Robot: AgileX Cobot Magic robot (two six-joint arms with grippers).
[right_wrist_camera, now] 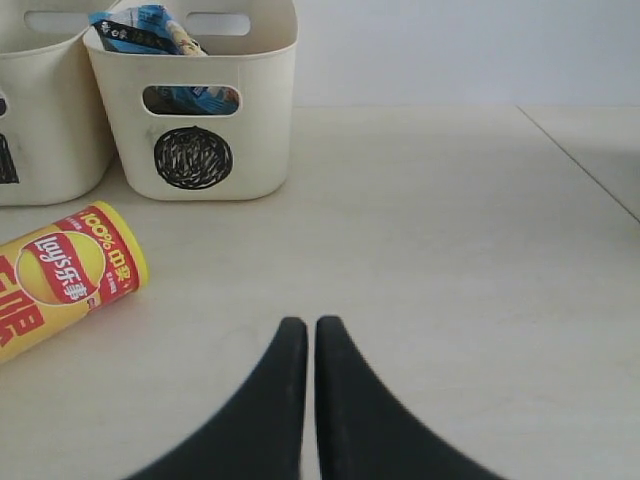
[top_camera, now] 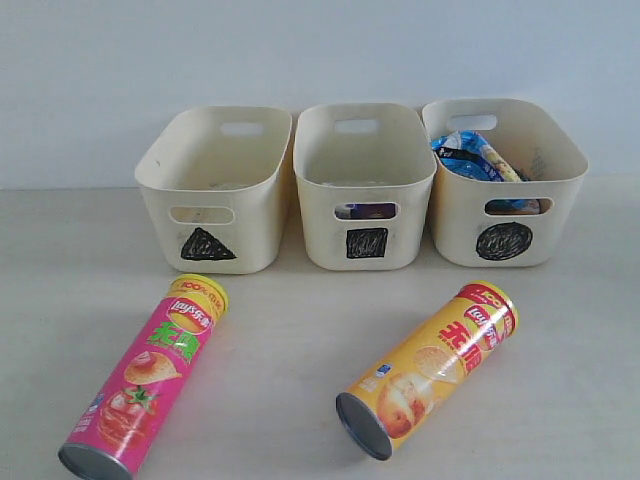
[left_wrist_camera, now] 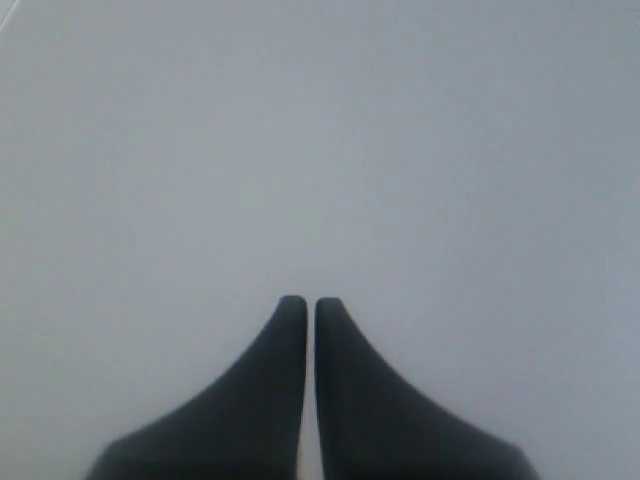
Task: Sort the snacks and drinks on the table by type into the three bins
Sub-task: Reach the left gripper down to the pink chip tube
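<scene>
Two chip tubes lie on the beige table [top_camera: 290, 330]: a pink tube [top_camera: 148, 375] front left and a yellow tube [top_camera: 430, 368] [right_wrist_camera: 60, 285] front right. Behind them stand three cream bins marked with a triangle [top_camera: 213, 190], a square [top_camera: 364, 187] and a circle [top_camera: 503, 182] [right_wrist_camera: 195, 100]. Blue-white packets [top_camera: 470, 155] fill the circle bin; a dark purple pack [top_camera: 366, 211] shows through the square bin's slot. Neither gripper appears in the exterior view. My left gripper [left_wrist_camera: 311, 302] is shut over a blank grey surface. My right gripper [right_wrist_camera: 311, 323] is shut above bare table, right of the yellow tube.
A pale wall [top_camera: 320, 50] rises behind the bins. In the right wrist view a seam or table edge [right_wrist_camera: 580, 160] runs diagonally at the far right.
</scene>
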